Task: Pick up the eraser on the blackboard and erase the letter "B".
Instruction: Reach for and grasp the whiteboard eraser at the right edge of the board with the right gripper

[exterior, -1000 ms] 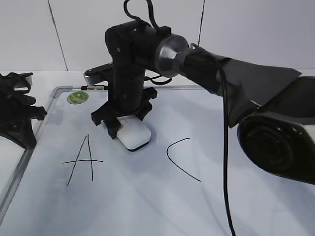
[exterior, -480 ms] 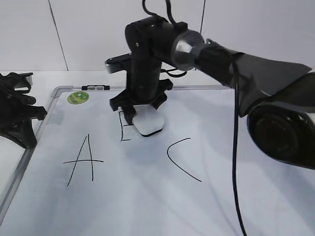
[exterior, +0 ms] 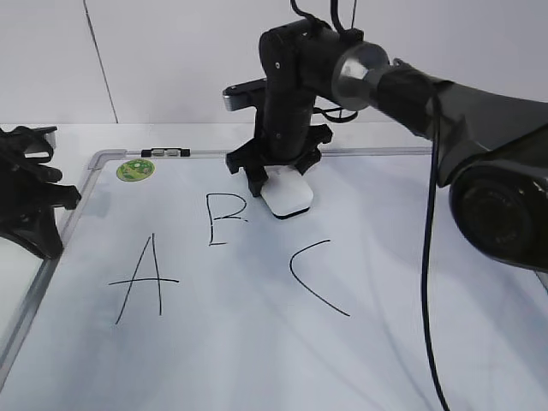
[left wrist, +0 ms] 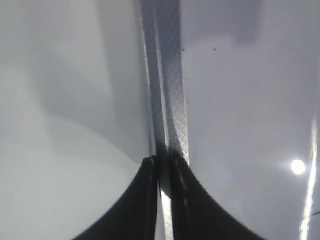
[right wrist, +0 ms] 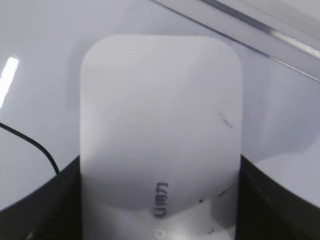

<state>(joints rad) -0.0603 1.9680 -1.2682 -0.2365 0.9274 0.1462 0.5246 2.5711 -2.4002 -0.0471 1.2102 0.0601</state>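
Since a second ago the right gripper (exterior: 282,184) has carried the eraser (exterior: 287,193) from low between the "A" (exterior: 141,278) and "C" (exterior: 317,276) up and rightward, uncovering the letter "B" (exterior: 223,218); its right-hand curves look broken and thin, while the upright and bottom stroke remain, so I judge the wipe only partly done. Its fingers are clenched on the eraser's long sides, as the right wrist view shows (right wrist: 160,130). Now the eraser sits just right of the letter, near the far grey frame of the blackboard (exterior: 377,151), leaving little room to push further away but wide bare board toward the camera. Over at the left board edge the left gripper (left wrist: 162,165) has its fingers pressed together, holding nothing, well apart from the work.
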